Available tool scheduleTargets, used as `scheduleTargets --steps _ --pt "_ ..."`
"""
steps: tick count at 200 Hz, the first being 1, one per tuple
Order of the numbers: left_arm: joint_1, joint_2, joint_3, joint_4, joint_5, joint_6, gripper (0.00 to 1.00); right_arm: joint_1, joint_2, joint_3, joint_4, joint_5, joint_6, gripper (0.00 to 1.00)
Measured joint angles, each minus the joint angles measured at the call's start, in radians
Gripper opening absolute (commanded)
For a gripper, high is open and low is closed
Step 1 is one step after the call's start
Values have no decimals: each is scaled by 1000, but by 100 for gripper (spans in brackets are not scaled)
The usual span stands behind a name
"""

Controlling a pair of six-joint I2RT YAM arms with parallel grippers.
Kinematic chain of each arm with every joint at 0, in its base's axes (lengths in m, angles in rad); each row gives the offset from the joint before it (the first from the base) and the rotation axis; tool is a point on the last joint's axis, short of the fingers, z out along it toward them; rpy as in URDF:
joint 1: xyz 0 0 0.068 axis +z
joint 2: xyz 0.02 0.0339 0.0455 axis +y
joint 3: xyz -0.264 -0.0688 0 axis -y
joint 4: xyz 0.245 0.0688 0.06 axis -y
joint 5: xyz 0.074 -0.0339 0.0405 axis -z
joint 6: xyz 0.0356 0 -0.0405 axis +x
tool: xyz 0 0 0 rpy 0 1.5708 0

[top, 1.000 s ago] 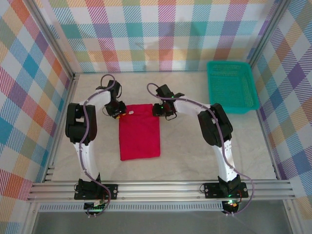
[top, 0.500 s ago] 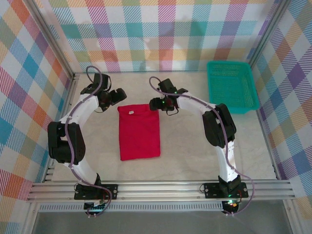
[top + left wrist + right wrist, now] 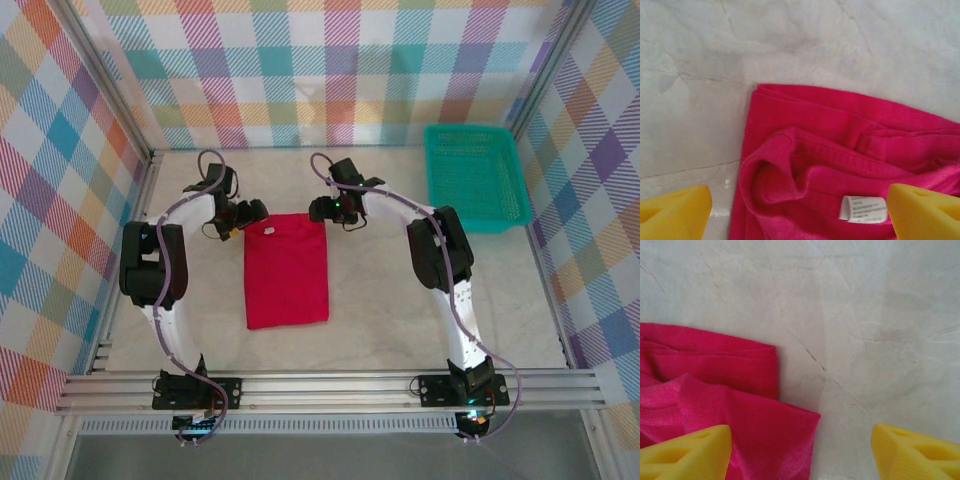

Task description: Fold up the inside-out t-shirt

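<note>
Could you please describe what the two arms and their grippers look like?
Both the left arm and the right arm have white links, bulky black joints and black bases, with a purplish cable running along each. The left gripper and right gripper are black, and their fingertips are yellow wedges with moulded slots.

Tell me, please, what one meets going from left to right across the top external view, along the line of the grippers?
left gripper → inside-out t-shirt → right gripper → teal basket
</note>
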Motion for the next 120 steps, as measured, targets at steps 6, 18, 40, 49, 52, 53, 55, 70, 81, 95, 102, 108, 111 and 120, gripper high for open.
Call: scheduleTargets --steps 6,18,40,49,52,53,55,70,81,95,102,108,111,120 --pt "1 8 0 2 3 -1 86 0 7 0 0 -10 3 70" --pt "1 21 0 6 17 -2 82 1 16 0 5 -27 7 68" --pt "1 55 0 35 57 -14 74 6 29 0 25 -55 15 64" --pt "2 63 5 37 61 -18 68 10 31 0 31 -56 21 63" --pt "2 63 5 37 67 -25 67 10 32 0 32 -57 23 62" --pt "3 63 5 37 71 -29 66 10 32 1 33 -58 23 62" --pt "4 63 5 39 77 -26 65 10 32 1 34 -60 24 61" --pt "12 79 7 80 114 -43 53 12 42 7 46 -72 33 57" --pt "17 89 9 80 114 -59 45 11 47 14 46 -77 38 52" --pt "26 97 9 90 131 -71 35 13 65 30 59 -93 49 45" --pt "28 100 8 90 130 -75 31 16 74 39 60 -90 54 42" --pt "31 101 8 88 132 -82 30 14 76 41 56 -92 55 39" --pt "33 101 8 89 135 -83 30 13 76 42 57 -97 61 37" --pt "34 105 8 91 140 -92 27 12 83 50 64 -106 60 32"
